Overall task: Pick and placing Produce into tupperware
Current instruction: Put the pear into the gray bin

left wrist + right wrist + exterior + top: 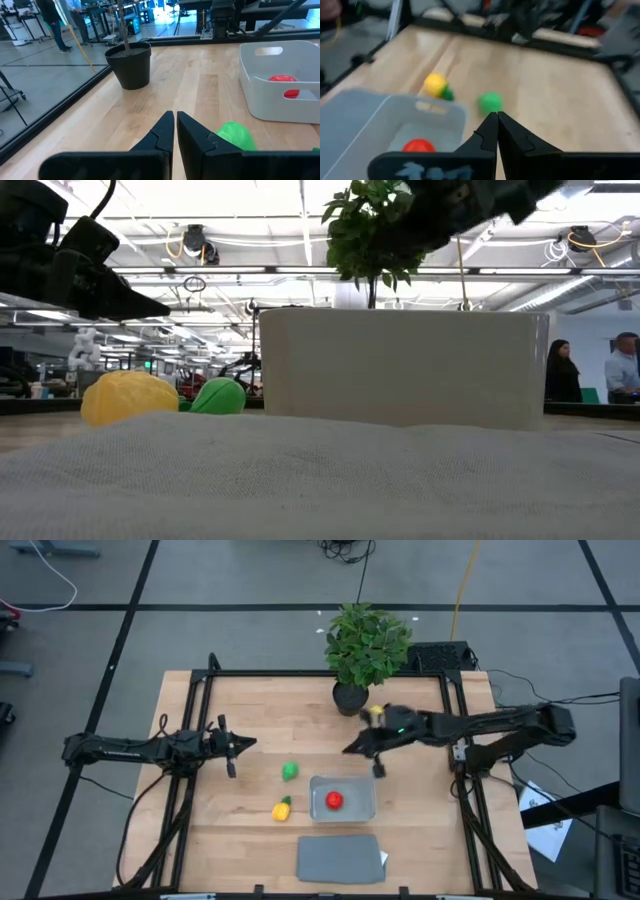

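Observation:
The translucent grey-blue tupperware point(343, 798) sits near the table's front middle with the round red piece point(334, 801) lying inside it point(418, 146). The round green piece point(290, 771) rests on the wood to its left, and the yellow piece with a green tip point(282, 808) lies nearer the front edge. My right gripper point(352, 748) hovers above the table just beyond the tupperware, shut and empty point(496, 120). My left gripper point(250, 743) is at the left, shut point(175, 119), short of the green piece point(233, 135).
A potted leafy plant point(365, 648) stands at the table's far edge, right behind my right arm. A flat grey cloth point(340, 858) lies at the front edge, below the tupperware. People stand in the room beyond the table point(562, 372).

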You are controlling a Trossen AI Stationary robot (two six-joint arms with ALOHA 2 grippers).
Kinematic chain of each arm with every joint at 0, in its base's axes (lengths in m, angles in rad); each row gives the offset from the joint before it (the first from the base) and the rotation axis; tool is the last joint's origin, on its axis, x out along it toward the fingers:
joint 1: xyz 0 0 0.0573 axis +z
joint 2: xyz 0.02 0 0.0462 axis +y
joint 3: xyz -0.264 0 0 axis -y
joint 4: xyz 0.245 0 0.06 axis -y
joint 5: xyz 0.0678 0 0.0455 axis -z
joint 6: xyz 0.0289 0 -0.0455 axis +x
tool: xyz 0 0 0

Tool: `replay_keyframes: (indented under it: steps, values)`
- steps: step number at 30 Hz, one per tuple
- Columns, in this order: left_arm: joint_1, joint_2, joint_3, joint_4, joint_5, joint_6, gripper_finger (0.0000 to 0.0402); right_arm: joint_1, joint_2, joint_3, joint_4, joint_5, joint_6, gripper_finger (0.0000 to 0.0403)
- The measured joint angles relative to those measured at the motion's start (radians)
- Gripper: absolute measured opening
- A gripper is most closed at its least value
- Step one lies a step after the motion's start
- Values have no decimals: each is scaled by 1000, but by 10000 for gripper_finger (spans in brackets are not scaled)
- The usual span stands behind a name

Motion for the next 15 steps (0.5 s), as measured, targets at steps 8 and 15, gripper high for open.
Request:
replay_keyframes:
  steps: [8,15]
  values:
    - [0,0,0,-1,-1,0,26,-92,-322,-218,160,-1,95,0]
    - [0,0,0,0,-1,-4,26,-94,-476,-431,393,0,238,0]
